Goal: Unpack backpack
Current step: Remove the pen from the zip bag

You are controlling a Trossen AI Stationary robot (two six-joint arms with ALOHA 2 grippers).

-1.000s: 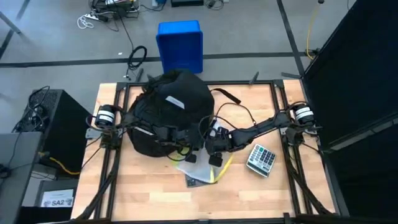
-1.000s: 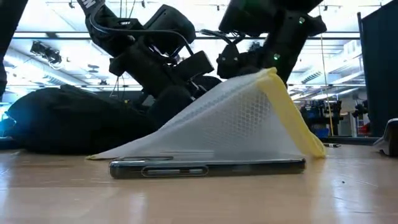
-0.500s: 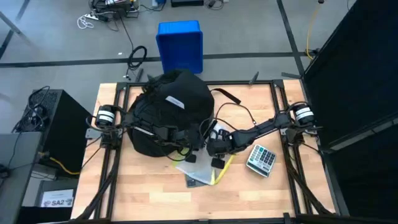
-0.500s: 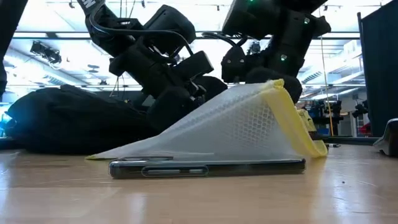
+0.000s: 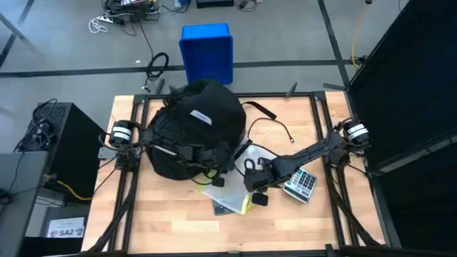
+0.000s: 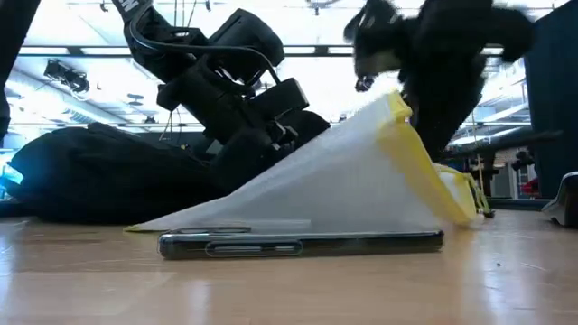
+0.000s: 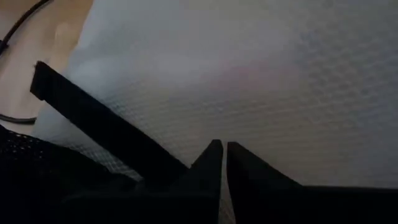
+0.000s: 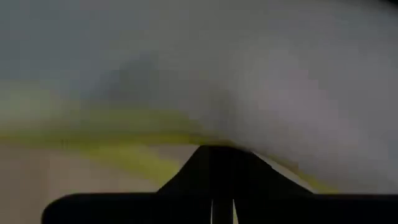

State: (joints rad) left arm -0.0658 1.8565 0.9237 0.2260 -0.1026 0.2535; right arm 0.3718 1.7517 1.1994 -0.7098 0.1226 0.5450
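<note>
The black backpack (image 5: pixel 194 127) lies on the table's far left half. A white mesh pouch with a yellow edge (image 6: pixel 334 185) slants up from the table near the front; its low end (image 6: pixel 144 227) rests on the wood. My right gripper (image 5: pixel 257 190) is shut on the pouch's raised end. My left gripper (image 5: pixel 216 161) sits shut at the backpack's near side, its tips (image 7: pixel 219 149) right before the pouch's white mesh. A black strap (image 7: pixel 99 118) crosses that view. My right gripper holds the pouch by its raised yellow-edged end (image 6: pixel 395 110), the shut fingers (image 8: pixel 224 163) coming from the table's right. That end is lifted; the rest slopes down to the table. The blur hides how the fingers sit. My left gripper: whether it touches the pouch, I cannot tell.
A flat dark phone-like slab (image 6: pixel 302 243) lies in front of the pouch. A calculator (image 5: pixel 300 183) lies by the right arm. A black cable (image 5: pixel 275 128) runs over the wood behind it. A blue box (image 5: pixel 207 51) stands on the floor beyond the far edge.
My right gripper has moved toward the table's near edge and somewhat right, staying shut on the pouch. The pouch's raised end dipped a little, then rose again, while its low end stayed on the table.
</note>
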